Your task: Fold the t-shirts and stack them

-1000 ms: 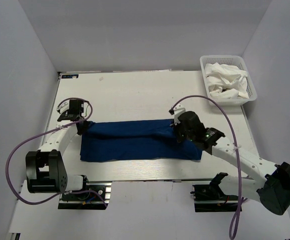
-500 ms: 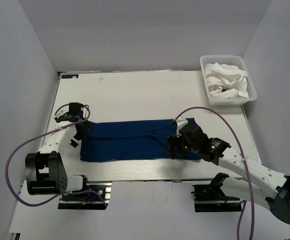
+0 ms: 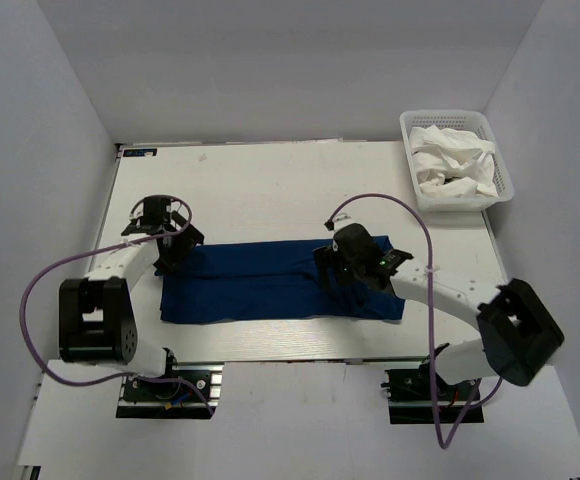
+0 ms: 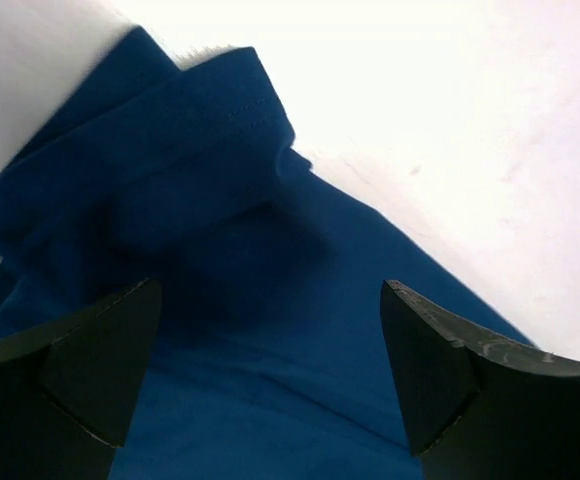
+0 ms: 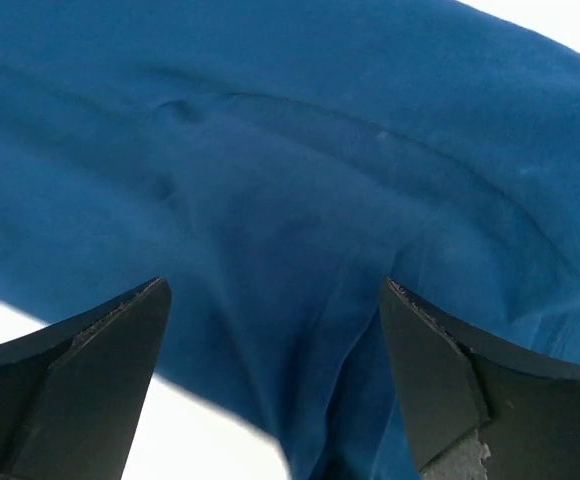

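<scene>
Top external: navy t-shirt is laid banded by the table's near edge, white t-shirt in the far-right corner basket. Left gripper and right gripper are spread wide, empty; a single layer might be pinched, undoing the fold.

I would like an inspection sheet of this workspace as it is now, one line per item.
Surface: white table.
Job's things: navy t-shirt folded into a long band; white t-shirt crumpled in the basket.
Clutter: the basket, far right corner.
Grippers: left gripper open over the band's left end; right gripper open over its right part; neither holds anything.
Cables: purple cables loop from both arms.
Surroundings: pale walls on three sides.
</scene>
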